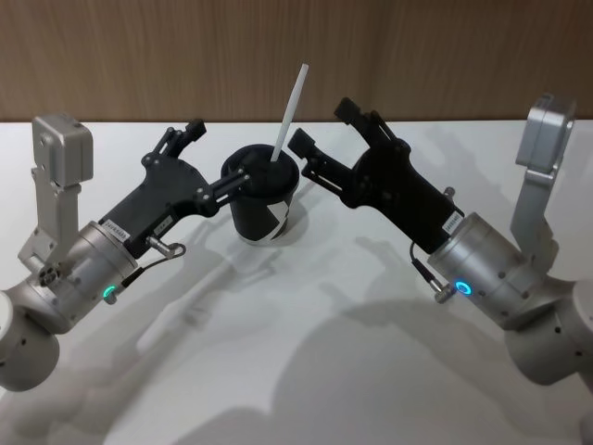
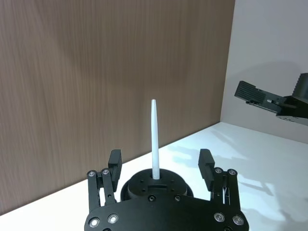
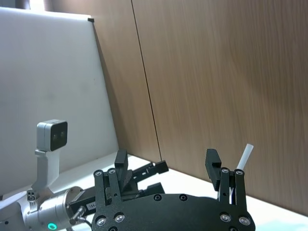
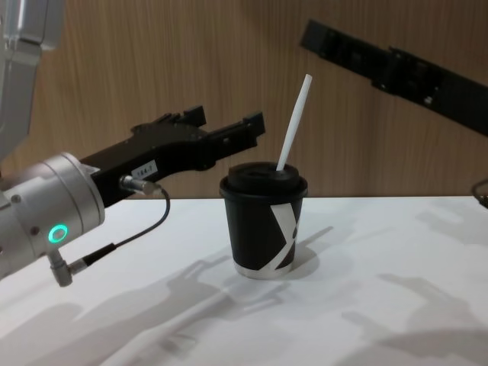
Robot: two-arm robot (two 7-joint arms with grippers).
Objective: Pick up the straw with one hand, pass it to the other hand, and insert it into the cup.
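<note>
The black paper cup point(image 1: 260, 220) with its white angular stripe stands upright on the white table, also seen from the side in the chest view point(image 4: 259, 229). The white straw point(image 1: 290, 109) sticks up through the lid, leaning slightly right point(image 4: 294, 122). My left gripper point(image 1: 215, 156) is open beside the cup's left; one finger lies near the lid, and neither holds anything. In the left wrist view the left gripper point(image 2: 160, 161) has its fingers either side of the lid point(image 2: 154, 185) and straw point(image 2: 154, 139). Just right of the straw, my right gripper point(image 1: 324, 127) is open and empty.
A white table point(image 1: 306, 352) carries the cup, with a wood-panel wall point(image 1: 111, 56) right behind it. Both arms slant inward from the lower corners toward the cup. One left finger point(image 4: 381, 61) reaches above the cup in the chest view.
</note>
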